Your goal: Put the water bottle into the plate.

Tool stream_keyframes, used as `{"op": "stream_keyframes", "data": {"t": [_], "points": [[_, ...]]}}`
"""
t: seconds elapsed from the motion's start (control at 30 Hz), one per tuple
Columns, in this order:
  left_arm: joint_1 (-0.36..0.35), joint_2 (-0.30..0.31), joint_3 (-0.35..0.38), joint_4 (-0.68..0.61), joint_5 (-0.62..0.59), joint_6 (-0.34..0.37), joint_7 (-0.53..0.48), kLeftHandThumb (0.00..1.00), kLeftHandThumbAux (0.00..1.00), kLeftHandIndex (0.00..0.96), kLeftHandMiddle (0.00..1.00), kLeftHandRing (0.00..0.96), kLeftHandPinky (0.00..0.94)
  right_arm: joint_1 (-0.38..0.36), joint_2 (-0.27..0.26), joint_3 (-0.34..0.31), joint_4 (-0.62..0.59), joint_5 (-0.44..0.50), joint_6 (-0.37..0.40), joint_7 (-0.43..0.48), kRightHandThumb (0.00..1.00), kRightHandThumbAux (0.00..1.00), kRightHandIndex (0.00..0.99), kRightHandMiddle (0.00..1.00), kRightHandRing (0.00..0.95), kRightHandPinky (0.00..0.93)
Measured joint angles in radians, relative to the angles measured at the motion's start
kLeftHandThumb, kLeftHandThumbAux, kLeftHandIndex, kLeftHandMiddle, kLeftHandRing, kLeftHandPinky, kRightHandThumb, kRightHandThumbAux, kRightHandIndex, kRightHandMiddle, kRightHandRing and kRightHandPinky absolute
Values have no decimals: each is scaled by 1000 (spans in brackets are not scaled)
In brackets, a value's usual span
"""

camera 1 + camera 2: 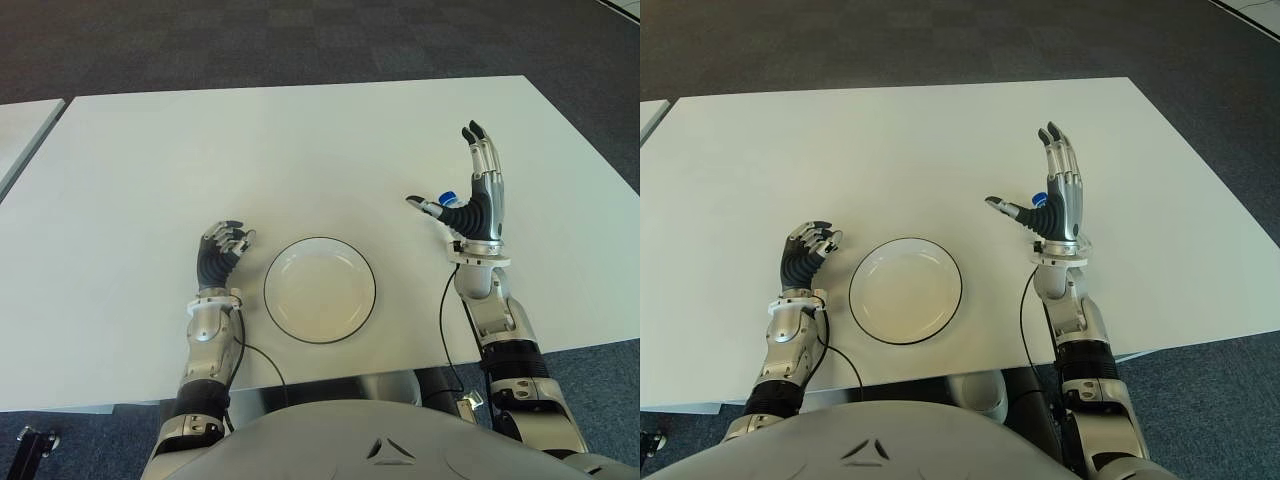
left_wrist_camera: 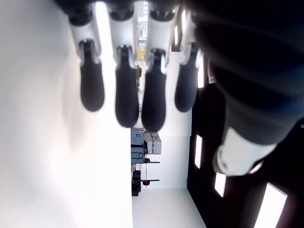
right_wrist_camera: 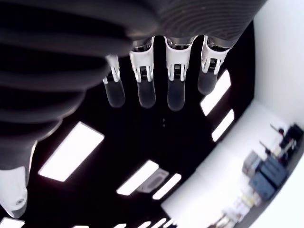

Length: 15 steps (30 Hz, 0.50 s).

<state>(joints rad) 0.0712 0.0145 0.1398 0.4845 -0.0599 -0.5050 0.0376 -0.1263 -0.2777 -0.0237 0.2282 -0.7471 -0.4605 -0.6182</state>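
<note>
mostly hidden behind the raised, open right hand, only the water bottle cap shows; plate sits clear beside the curled, empty left hand on the counter.

Lighting — bright and even, falling from above onto the white table, which is washing out toward its centre while the dark carpet beyond is staying legible. Shadows — soft and short, lying close under the plate rim, the left hand and the right hand. Wrist views — close fingers are showing dark and slightly soft against glaring white, and ceiling light panels are blooming against near-black surroundings, with straight lines bending toward the edges.
</note>
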Motion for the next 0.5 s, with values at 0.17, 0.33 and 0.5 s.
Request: {"op": "stream_keyframes", "data": {"t": [0.17, 0.33, 0.5], "points": [[0, 0, 1, 0, -2, -1, 0, 706, 710, 433, 559, 526, 505, 4, 5, 6, -34, -29, 102, -13, 494, 304, 0, 0, 0, 0], [0, 0, 0, 4, -4, -13, -3, 705, 711, 433, 561, 533, 512, 0, 20, 13, -72, -73, 252, -8, 543, 228, 0, 0, 0, 0], [0, 1, 0, 6, -4, -21, -9, 705, 712, 433, 563, 540, 522, -18, 35, 35, -79, -95, 419, 54, 561, 198, 0, 0, 0, 0]]}}
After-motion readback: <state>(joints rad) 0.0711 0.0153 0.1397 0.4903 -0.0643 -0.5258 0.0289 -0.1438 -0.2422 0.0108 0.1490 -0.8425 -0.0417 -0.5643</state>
